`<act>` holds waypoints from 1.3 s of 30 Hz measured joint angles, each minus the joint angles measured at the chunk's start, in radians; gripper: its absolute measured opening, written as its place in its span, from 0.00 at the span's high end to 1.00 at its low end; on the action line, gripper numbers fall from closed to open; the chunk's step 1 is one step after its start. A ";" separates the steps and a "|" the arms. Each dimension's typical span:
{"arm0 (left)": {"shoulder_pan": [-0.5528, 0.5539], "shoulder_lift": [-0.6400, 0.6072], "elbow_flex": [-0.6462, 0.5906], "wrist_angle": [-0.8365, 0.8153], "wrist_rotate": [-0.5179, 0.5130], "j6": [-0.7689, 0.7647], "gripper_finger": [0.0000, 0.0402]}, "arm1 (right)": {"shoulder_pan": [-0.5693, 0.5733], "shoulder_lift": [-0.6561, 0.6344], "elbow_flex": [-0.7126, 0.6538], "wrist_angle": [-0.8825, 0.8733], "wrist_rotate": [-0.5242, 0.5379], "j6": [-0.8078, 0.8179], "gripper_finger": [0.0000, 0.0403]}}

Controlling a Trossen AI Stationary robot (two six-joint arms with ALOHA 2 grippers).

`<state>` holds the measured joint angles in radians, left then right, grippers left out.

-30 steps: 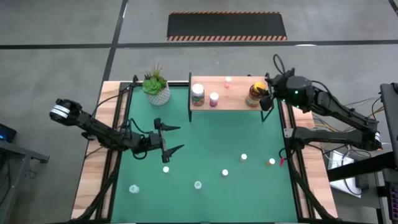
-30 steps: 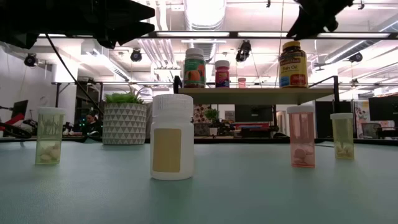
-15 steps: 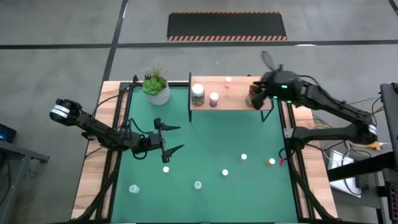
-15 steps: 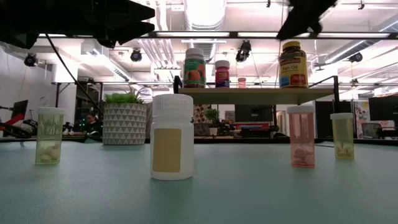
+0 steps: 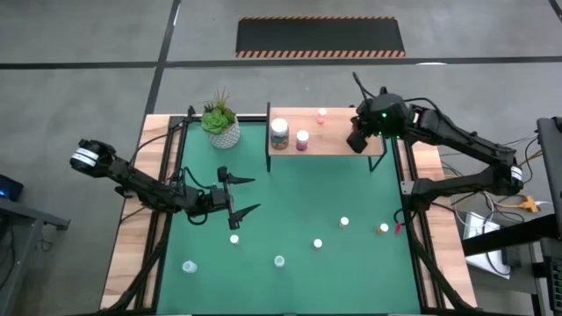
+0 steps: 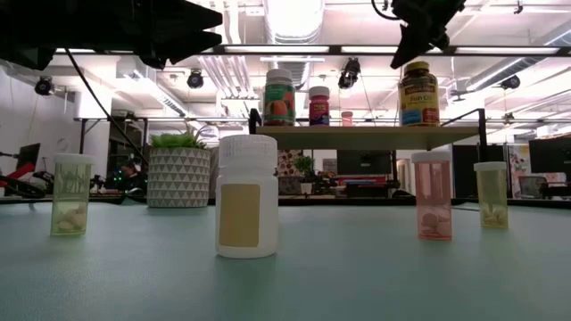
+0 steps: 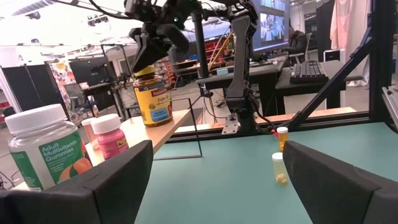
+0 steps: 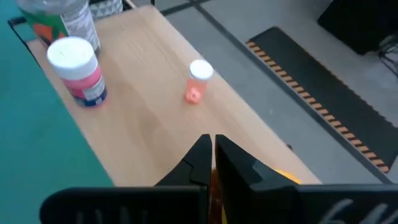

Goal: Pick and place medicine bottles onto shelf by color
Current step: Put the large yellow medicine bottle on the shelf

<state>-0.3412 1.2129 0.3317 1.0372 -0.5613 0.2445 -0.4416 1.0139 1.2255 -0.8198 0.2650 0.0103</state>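
The right claw [image 5: 360, 140], fingers pressed narrow and holding nothing, hovers directly above the upright amber yellow-lidded jar [image 6: 419, 93] on the light wood shelf [image 5: 329, 140].

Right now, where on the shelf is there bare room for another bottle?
The shelf is free between the pink bottle and the amber jar. Its ends are crowded: the green-labelled bottle at one, the right gripper over the jar at the other.

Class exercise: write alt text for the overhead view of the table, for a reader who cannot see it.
The right gripper hovers over the right end of a small wooden shelf at the table's far edge, which holds four bottles. The left gripper waits open over the green mat, where six small bottles stand scattered, with a potted plant beside the shelf.
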 joint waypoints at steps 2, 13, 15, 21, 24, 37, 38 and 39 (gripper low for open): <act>0.000 0.000 0.000 0.000 0.000 0.000 0.15 | 0.000 -0.004 0.008 -0.001 -0.003 0.008 0.97; 0.000 0.000 0.000 0.000 0.000 0.000 0.15 | 0.000 -0.016 0.123 -0.151 0.101 0.023 0.97; 0.000 0.000 0.000 0.000 0.000 0.000 0.15 | 0.000 -0.018 0.118 -0.171 0.102 0.043 0.97; 0.000 0.000 0.000 0.000 0.000 0.000 0.15 | 0.000 -0.011 0.084 -0.200 0.103 0.074 0.97; 0.000 0.000 0.000 0.000 0.000 0.000 0.15 | 0.000 -0.011 0.083 -0.210 0.105 0.083 0.97; 0.000 0.000 0.000 0.000 0.000 -0.001 0.15 | 0.000 -0.030 0.129 -0.305 0.101 0.111 0.97; 0.000 0.000 0.000 0.000 0.000 -0.001 0.15 | 0.000 -0.031 0.134 -0.304 0.101 0.112 0.97; 0.000 0.000 0.000 0.000 0.000 -0.001 0.15 | 0.000 -0.031 0.140 -0.304 0.101 0.113 0.97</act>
<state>-0.3408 1.2129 0.3317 1.0376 -0.5613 0.2440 -0.4412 0.9825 1.3656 -1.1240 0.3660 0.1230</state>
